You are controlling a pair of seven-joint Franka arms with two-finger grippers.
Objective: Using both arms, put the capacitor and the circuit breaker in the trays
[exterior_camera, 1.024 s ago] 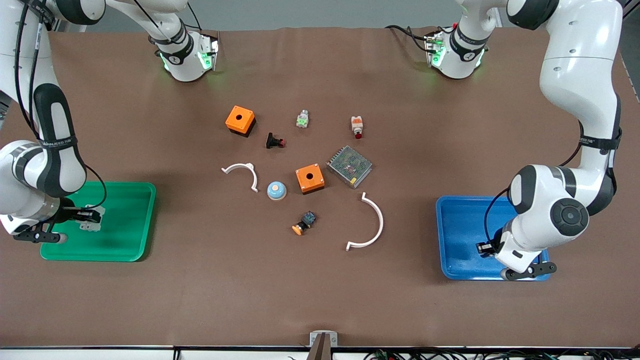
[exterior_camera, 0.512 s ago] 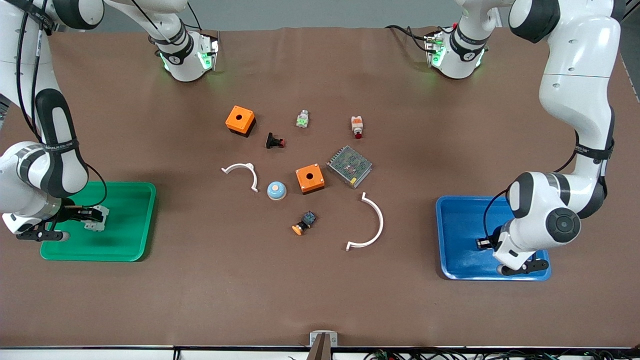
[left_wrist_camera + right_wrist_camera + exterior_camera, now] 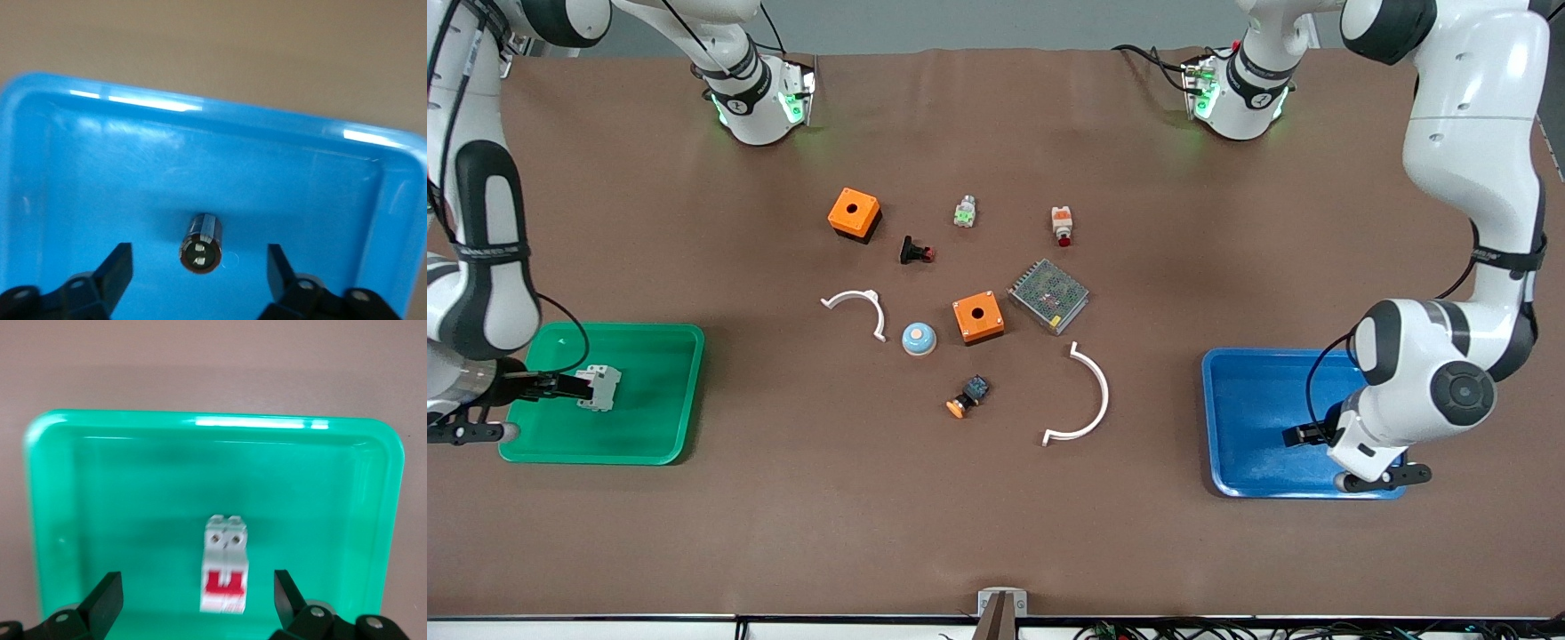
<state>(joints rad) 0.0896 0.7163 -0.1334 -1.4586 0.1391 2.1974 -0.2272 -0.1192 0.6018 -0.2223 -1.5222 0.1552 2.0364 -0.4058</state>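
Capacitor (image 3: 201,243) lies on side in blue tray (image 3: 280,187), free between spread left claw (image 3: 200,267) fingers, nothing held. Light, round, rolls easily; grip across barrel.

Circuit breaker (image 3: 225,572) in green tray (image 3: 120,493), at 3 o'clock from right claw (image 3: 193,597) (wide open, empty). Rigid plastic block; grip flat sides.

Count: one capacitor, one breaker, two trays, two orange boxes (image 3: 855,214).

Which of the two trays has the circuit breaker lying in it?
The green tray, at the right arm's end of the table, holds the circuit breaker. The blue tray holds only the small black capacitor.
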